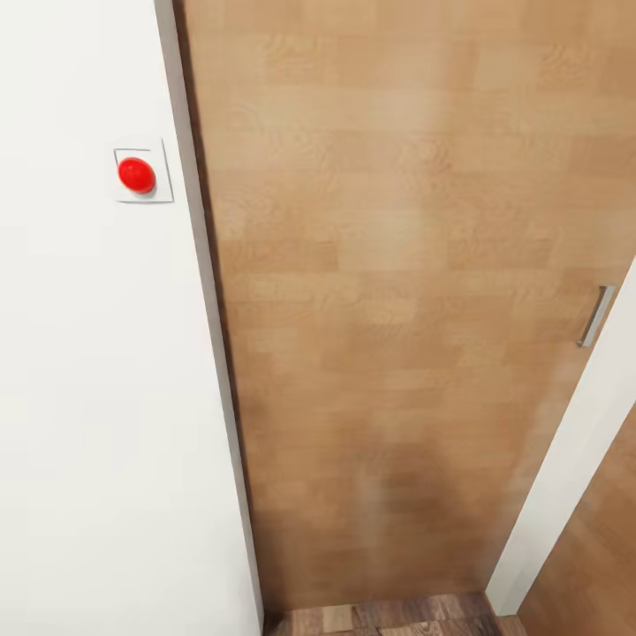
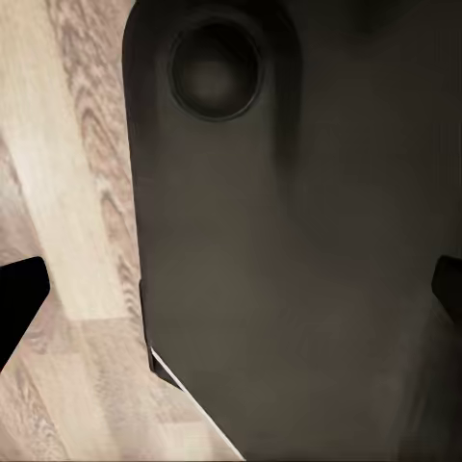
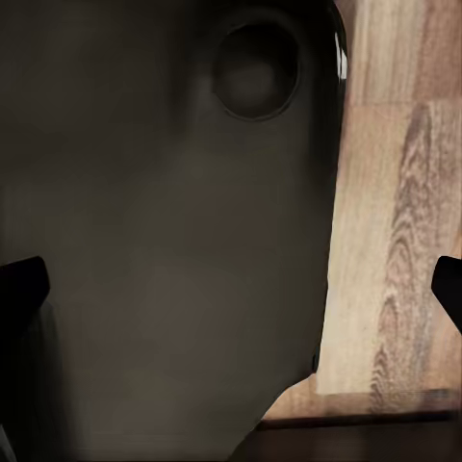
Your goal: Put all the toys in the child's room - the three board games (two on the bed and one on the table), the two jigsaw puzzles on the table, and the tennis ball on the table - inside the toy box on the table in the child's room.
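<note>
Both pairs of fingers stand wide apart, holding nothing, over dark robot body and wood floor. Ahead is a closed wooden door; left of it, a red button. No toys visible; driving on risks hitting the door.

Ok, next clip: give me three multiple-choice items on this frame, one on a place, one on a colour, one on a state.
1. Where is the round button?
A on the white wall left of the door
B on the door
C on the floor

2. What colour is the button?
A green
B red
C yellow

3. How is the wooden door?
A wide open
B off its frame
C shut

Key: 1 A, its plate sits on the wall beside the door frame; 2 B, bright red in the head view; 3 C, the panel spans the opening, handle at its right edge.
</note>
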### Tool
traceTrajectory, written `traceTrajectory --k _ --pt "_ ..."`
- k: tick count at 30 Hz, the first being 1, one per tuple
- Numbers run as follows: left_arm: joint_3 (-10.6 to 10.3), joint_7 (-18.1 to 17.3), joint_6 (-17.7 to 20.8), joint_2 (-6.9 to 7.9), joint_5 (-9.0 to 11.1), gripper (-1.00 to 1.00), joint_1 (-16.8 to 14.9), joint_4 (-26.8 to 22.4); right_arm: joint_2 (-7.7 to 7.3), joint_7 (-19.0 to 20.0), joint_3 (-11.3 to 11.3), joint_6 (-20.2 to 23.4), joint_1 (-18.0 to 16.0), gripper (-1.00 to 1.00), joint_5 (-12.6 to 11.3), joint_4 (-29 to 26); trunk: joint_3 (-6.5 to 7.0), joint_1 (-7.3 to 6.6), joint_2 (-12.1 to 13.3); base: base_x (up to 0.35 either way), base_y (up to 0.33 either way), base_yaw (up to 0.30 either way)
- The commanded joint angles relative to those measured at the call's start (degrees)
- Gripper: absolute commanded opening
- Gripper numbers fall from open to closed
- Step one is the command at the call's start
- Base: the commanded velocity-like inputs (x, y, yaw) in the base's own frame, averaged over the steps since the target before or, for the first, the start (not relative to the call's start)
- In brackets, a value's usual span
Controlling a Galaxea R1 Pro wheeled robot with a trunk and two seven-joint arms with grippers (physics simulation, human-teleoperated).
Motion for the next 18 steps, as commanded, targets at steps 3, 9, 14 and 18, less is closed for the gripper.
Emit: traceTrajectory --k 3,9,14,18 --pt "0.7 -1.0 -1.0 0.41 -0.4 1.0 -1.0 -0.6 0.98 -1.0 0.3 0.3 -0.8 1.0 -0.7 -0.4 -0.03 0.0 0.0 0.0 0.0 0.0" --pt "0.0 -1.0 -0.6 -0.85 0.3 1.0 -0.8 -0.5 1.92 -0.2 -0.1 -0.3 0.2 1.0 -0.1 -0.3 -0.03 0.0 0.0 0.0 0.0 0.0" --pt "-0.1 0.5 -0.5 -1.11 0.5 1.0 0.4 -0.4 1.89 0.6 -0.1 -0.4 0.5 1.0 0.3 -0.3 -0.03 0.0 0.0 0.0 0.0 0.0" --pt "-0.1 0.5 -0.4 -1.21 0.5 1.0 0.4 -0.4 1.63 0.6 -0.1 -0.5 0.5 1.0 0.2 -0.3 -0.03 0.0 0.0 0.0 0.0 0.0"
